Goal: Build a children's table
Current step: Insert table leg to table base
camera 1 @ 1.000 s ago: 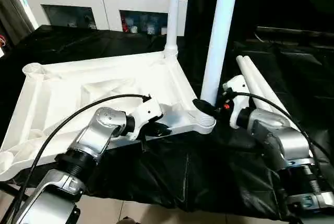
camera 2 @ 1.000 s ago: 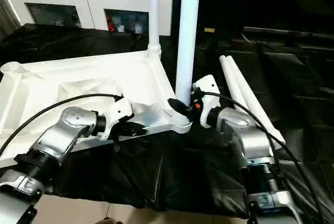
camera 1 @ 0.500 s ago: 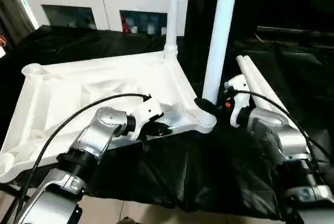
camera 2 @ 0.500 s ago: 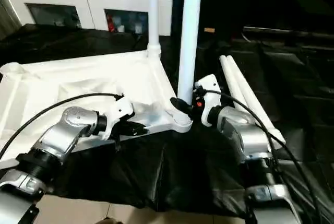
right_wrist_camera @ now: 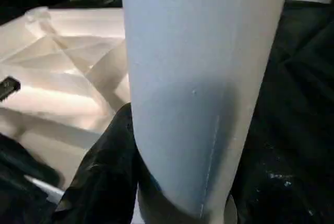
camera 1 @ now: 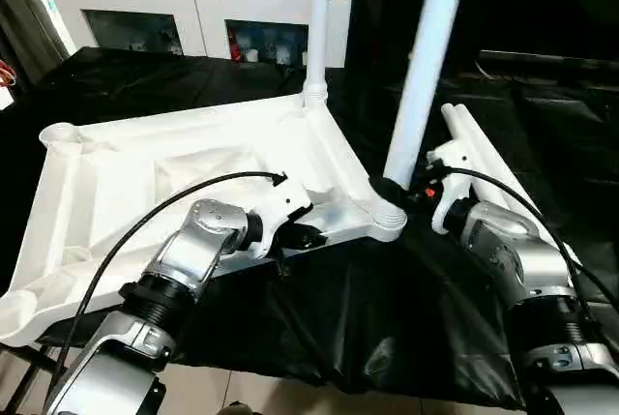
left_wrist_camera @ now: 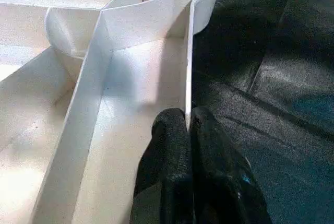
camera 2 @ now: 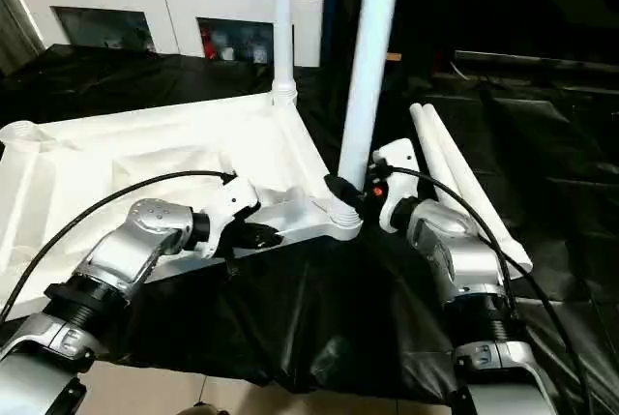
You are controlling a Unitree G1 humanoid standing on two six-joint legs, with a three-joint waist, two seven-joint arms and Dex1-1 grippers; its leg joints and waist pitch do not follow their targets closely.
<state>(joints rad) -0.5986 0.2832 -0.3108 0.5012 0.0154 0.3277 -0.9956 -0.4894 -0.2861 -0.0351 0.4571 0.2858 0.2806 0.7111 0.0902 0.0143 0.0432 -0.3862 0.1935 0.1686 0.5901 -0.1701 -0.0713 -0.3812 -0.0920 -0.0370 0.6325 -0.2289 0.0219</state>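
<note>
So the tabletop [camera 1: 184, 168] is lying upside down on the black-covered work surface [camera 1: 368, 318], ribbed underside facing up, tilted a bit so its near right corner points toward the robot. One leg [camera 1: 317, 18] already stands upright in the far right corner socket. A second leg [camera 1: 426, 67] stands in the near right corner socket [camera 1: 387, 217], leaning slightly to the right.

The right gripper [camera 1: 398, 191] sits right at the base of that second leg, just above the socket, its black fingers wrapped about halfway open around the tube. In the right wrist view the tube runs straight up between the fingers [right_wrist_camera: 107, 166].

The left gripper [left_wrist_camera: 188, 125] is pinched nearly closed on the thin near edge wall of the tabletop, a little left of that same corner socket, one finger inside the rim and one outside.

Two spare legs [camera 1: 479, 159] lie side by side on the black cover, just behind the right arm. A white cabinet [camera 1: 193, 9] stands at the back.
</note>
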